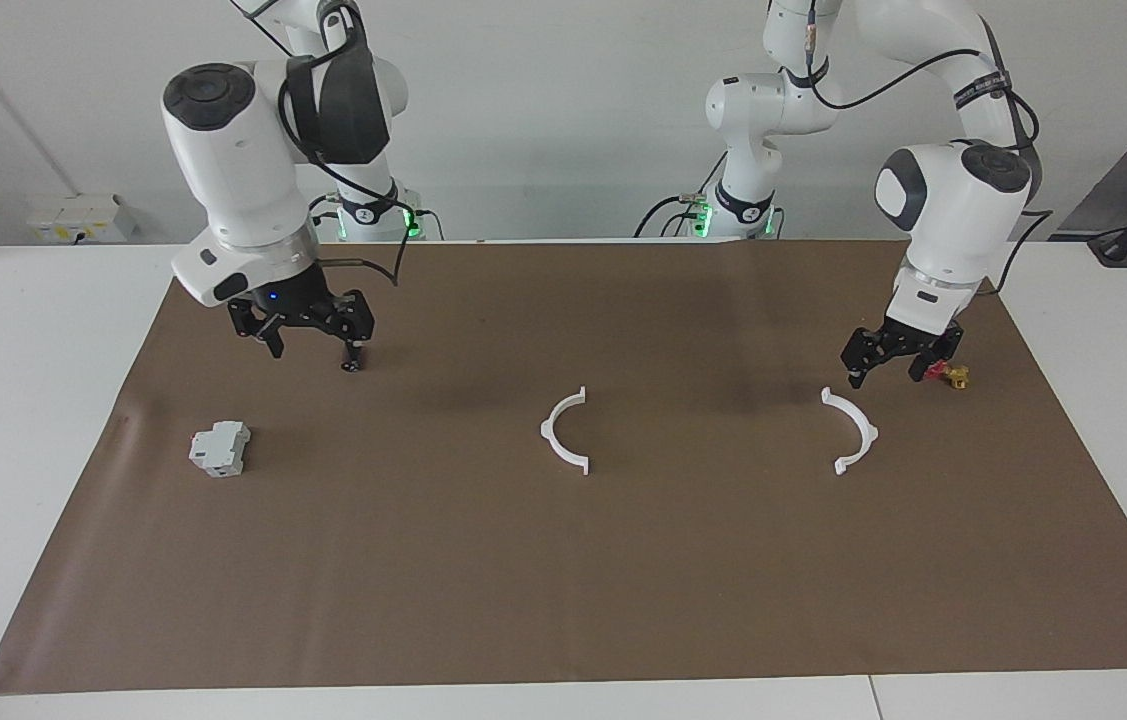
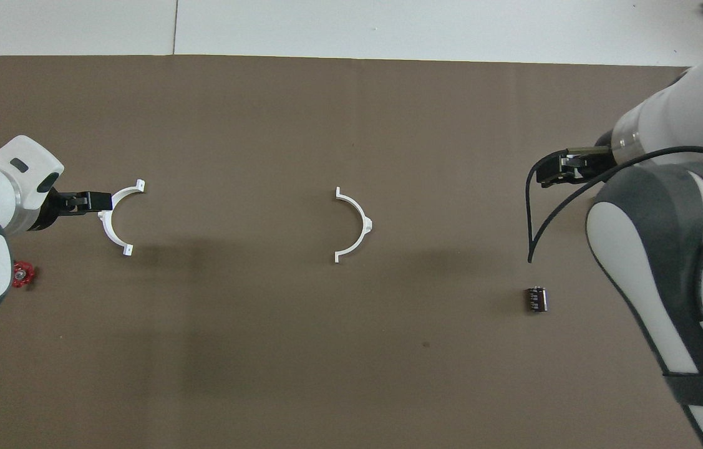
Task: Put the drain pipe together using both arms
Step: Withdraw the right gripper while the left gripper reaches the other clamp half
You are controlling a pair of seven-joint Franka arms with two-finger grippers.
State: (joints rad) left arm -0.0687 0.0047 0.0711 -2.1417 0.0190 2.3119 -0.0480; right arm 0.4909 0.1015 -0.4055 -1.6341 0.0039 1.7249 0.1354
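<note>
The drain pipe lies as two separate white half-rings on the brown mat. One half-ring (image 1: 565,432) (image 2: 356,223) is at the mat's middle with nothing touching it. The other half-ring (image 1: 855,430) (image 2: 113,218) lies toward the left arm's end. My left gripper (image 1: 885,372) (image 2: 86,201) hangs open and low over the mat, between that half-ring's outer curve and the red valve, holding nothing. My right gripper (image 1: 311,345) (image 2: 566,168) is open and empty, raised over the mat toward the right arm's end.
A red-and-yellow valve (image 1: 948,373) (image 2: 22,274) sits close by the left gripper. A grey-white box (image 1: 220,448) lies toward the right arm's end. A small dark cylinder (image 2: 536,299) lies nearer the robots than the box and the right gripper.
</note>
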